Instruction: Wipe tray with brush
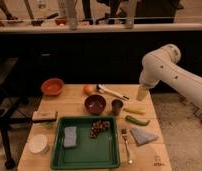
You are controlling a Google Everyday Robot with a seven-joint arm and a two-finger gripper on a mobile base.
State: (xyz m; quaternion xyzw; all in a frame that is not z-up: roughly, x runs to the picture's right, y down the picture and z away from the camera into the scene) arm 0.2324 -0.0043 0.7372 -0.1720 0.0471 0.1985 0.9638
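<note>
The green tray (89, 154) lies at the front middle of the wooden table, with a grey sponge (70, 136) and a dark cluster of small round things (99, 128) inside it. Behind it, past the bowl, the brush (114, 93) rests flat on the table, its white handle running to the right and its pale head to the left. My gripper (142, 94) hangs from the white arm above the table's right edge, just right of the brush handle's end. It is open and nothing shows in it.
A dark red bowl (95, 104), a small cup (117, 106), an orange fruit (89, 90) and an orange bowl (52, 86) stand behind the tray. A yellow item (135, 110), a green vegetable (137, 120), a grey cloth (143, 135) and a fork (127, 146) lie on the right. A wooden-topped block (45, 116) and a white cup (38, 143) sit on the left.
</note>
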